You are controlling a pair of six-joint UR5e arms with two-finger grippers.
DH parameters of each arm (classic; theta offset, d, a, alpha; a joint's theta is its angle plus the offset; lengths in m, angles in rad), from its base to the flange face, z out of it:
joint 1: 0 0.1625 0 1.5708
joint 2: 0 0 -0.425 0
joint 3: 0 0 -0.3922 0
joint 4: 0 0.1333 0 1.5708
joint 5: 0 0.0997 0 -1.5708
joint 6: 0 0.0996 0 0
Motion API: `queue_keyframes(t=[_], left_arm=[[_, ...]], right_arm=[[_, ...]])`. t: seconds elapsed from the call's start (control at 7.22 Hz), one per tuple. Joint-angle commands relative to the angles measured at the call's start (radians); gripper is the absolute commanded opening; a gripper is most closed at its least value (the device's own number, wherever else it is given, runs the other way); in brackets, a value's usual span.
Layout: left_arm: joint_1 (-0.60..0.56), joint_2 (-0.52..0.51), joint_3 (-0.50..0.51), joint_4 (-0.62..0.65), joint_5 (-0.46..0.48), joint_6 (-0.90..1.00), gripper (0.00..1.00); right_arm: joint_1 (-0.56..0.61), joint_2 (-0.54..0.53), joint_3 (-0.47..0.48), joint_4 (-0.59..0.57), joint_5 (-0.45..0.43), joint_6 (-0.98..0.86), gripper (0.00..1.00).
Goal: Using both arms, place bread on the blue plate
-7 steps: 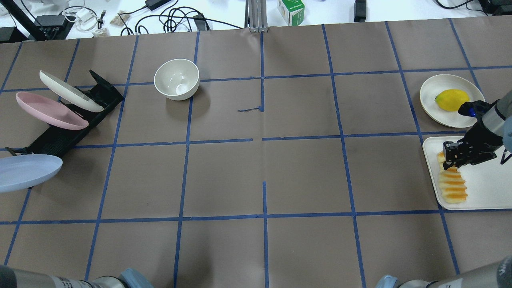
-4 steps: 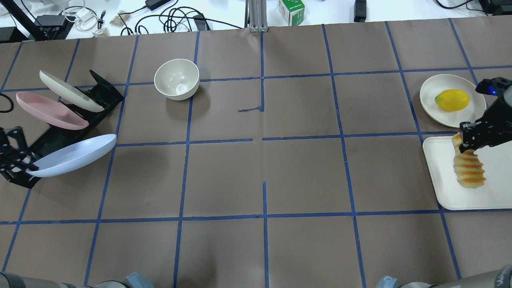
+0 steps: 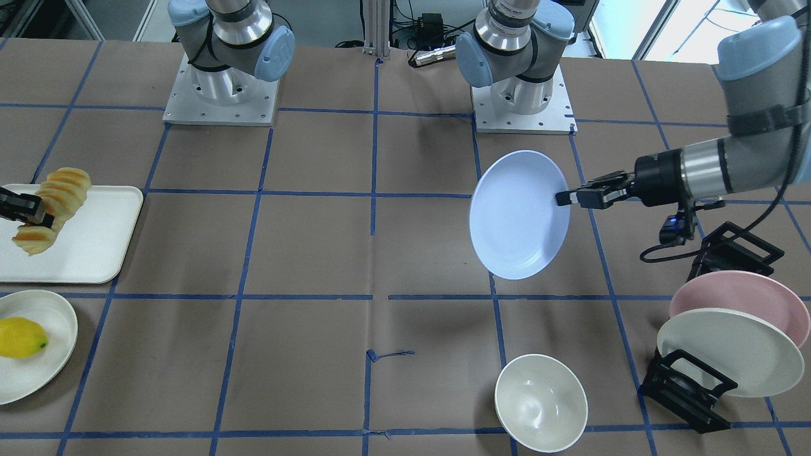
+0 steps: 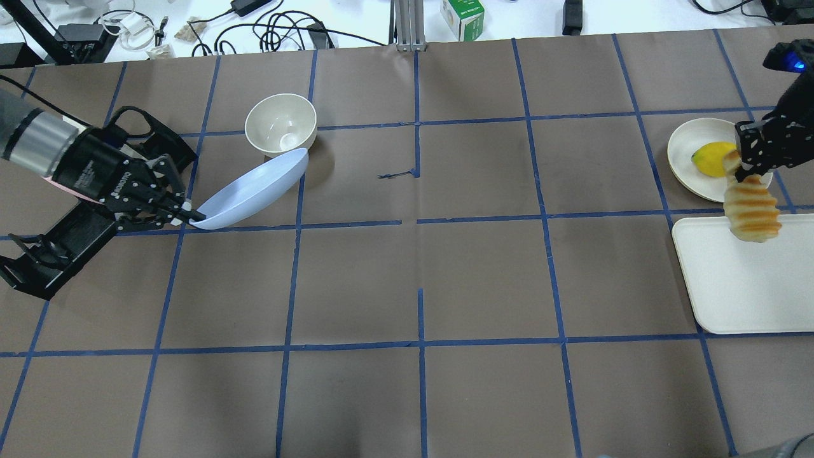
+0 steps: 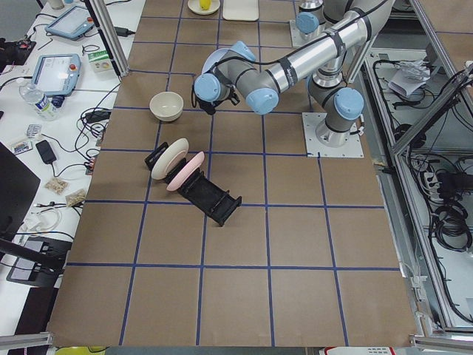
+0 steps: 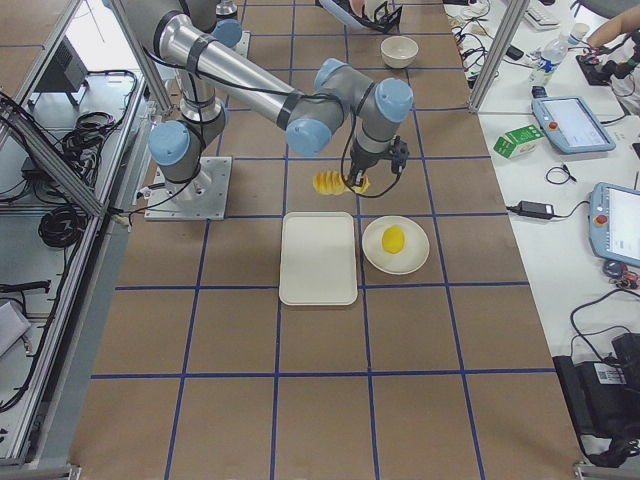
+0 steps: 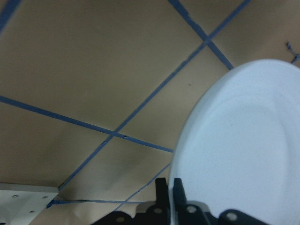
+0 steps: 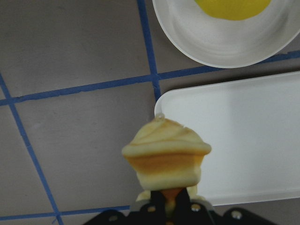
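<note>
My left gripper (image 4: 186, 215) is shut on the rim of the blue plate (image 4: 251, 189) and holds it tilted in the air, just in front of the white bowl. The plate also shows in the front view (image 3: 518, 215) and covers the lower right of the left wrist view (image 7: 243, 150). My right gripper (image 4: 741, 166) is shut on one end of the bread (image 4: 752, 207), a ridged yellow-orange loaf. The loaf hangs above the far edge of the white tray. It also shows in the front view (image 3: 63, 187) and in the right wrist view (image 8: 166, 152).
A white tray (image 4: 738, 286) lies at the right edge. A cream plate (image 4: 683, 156) with a lemon (image 4: 709, 158) sits beyond it. A white bowl (image 4: 280, 124) stands at the far left. A black rack (image 4: 63, 242) holds a pink plate (image 3: 747, 297) and a cream plate (image 3: 728, 351).
My left gripper has carried the blue plate from the rack rightward toward the bowl. My right gripper has lifted the bread off the tray and moved it toward the lemon plate.
</note>
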Motion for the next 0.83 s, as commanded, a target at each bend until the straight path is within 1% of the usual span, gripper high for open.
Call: queue_keyframes(t=[0.0,0.14,0.28,0.42,0.55,0.69], left_arm=[[-0.139,0.003,-0.134,0.311,-0.045,-0.2,0.0],[-0.208,-0.011,-0.206,0.527,-0.045,-0.349,0.0],[-0.279,-0.031,-0.251,0.742,-0.039,-0.514,0.0],[-0.352,-0.046,-0.276,0.897,-0.03,-0.651,0.0],[-0.402,-0.067,-0.285,0.934,-0.016,-0.686,0.0],[-0.448,-0.086,-0.285,0.963,0.035,-0.723,0.0]], right_arm=[[0.117,-0.003,-0.075,0.06,0.022,0.137,0.0],[0.183,0.003,-0.076,0.056,0.051,0.226,0.0],[0.242,0.012,-0.076,0.038,0.102,0.325,0.0],[0.304,0.038,-0.074,-0.026,0.115,0.369,0.0],[0.37,0.052,-0.077,-0.054,0.108,0.4,0.0],[0.433,0.066,-0.077,-0.099,0.108,0.496,0.0]])
